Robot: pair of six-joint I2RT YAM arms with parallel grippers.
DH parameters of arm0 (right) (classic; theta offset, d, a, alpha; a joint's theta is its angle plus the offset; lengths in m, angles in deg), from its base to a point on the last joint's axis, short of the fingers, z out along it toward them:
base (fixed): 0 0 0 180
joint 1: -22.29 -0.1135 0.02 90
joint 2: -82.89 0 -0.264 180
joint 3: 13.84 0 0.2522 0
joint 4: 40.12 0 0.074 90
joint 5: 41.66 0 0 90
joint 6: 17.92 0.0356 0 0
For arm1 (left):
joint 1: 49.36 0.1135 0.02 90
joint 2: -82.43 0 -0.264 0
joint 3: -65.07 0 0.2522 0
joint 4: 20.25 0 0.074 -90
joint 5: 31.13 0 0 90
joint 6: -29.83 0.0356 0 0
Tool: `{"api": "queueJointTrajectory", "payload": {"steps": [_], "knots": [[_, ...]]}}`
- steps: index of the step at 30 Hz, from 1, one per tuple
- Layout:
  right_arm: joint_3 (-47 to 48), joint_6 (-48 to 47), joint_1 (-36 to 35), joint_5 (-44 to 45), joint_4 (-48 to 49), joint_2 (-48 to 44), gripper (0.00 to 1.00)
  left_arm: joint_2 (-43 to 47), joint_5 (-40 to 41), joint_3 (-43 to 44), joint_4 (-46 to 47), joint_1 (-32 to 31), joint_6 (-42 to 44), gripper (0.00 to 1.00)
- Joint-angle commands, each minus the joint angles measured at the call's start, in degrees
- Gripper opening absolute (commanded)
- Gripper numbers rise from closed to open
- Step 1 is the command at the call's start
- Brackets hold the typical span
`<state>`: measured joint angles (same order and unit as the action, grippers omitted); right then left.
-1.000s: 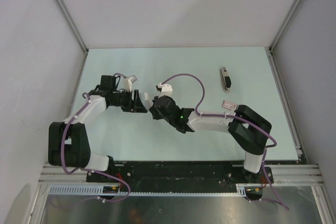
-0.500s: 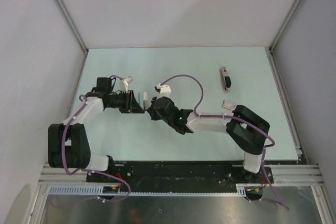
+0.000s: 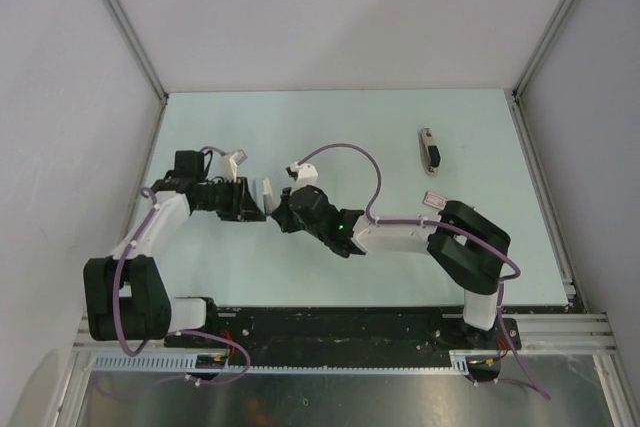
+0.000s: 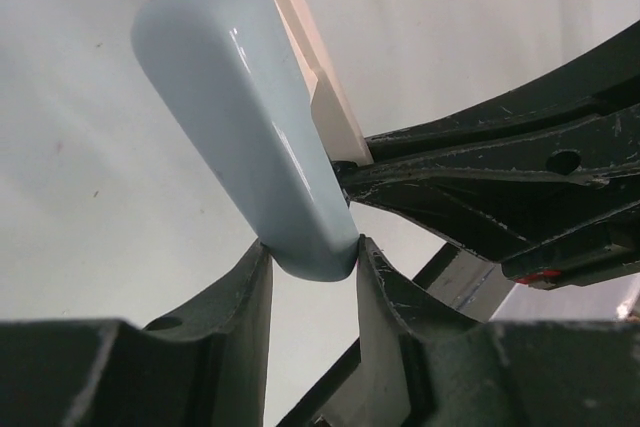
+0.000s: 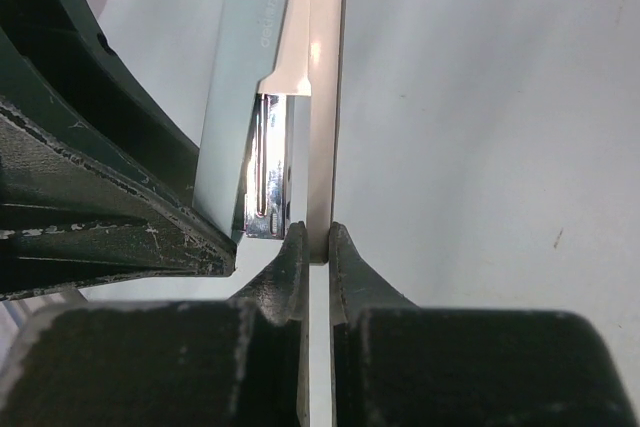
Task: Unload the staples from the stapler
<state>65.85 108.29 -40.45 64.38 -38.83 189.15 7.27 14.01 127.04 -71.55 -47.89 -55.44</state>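
A stapler (image 3: pixel 267 189) with a pale blue cover (image 4: pixel 240 117) and a cream base (image 5: pixel 325 97) hangs above the table, left of centre, between both grippers. My left gripper (image 4: pixel 310 257) is shut on the rounded end of the blue cover. My right gripper (image 5: pixel 318 242) is shut on the end of the cream base. The shiny metal magazine (image 5: pixel 268 167) shows between the cover (image 5: pixel 240 97) and the base. In the top view the left gripper (image 3: pixel 256 200) and the right gripper (image 3: pixel 279 204) meet at the stapler. I see no loose staples.
A slim beige-grey item with a dark part (image 3: pixel 430 147) lies at the far right of the table. A small flat pinkish-and-grey rectangle (image 3: pixel 436 198) lies below it, near the right arm's elbow. White walls close the table on three sides.
Both grippers have moved a little to the left with the stapler held between them. The left arm has drawn back toward the left wall and the right arm has reached further left.
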Motion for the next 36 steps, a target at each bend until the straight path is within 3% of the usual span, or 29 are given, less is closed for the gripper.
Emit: {"api": "queueJointTrajectory", "payload": {"steps": [1,12,21,36], "knots": [[3.5,-4.4,0.6,-1.4,0.1,-0.8,0.00,3.5,11.2,2.7,-1.5,1.9,11.1,0.00],[4.2,-17.6,0.4,-1.0,-0.3,-0.4,0.00,3.8,13.6,5.2,-5.3,3.6,16.3,0.00],[4.2,-22.3,0.7,-0.7,1.5,1.0,0.00,5.4,13.6,4.4,-7.7,5.6,20.5,0.00],[4.2,-50.1,-9.8,12.2,13.0,6.9,0.00,4.4,23.1,4.3,-4.7,7.4,32.5,0.00]]}}
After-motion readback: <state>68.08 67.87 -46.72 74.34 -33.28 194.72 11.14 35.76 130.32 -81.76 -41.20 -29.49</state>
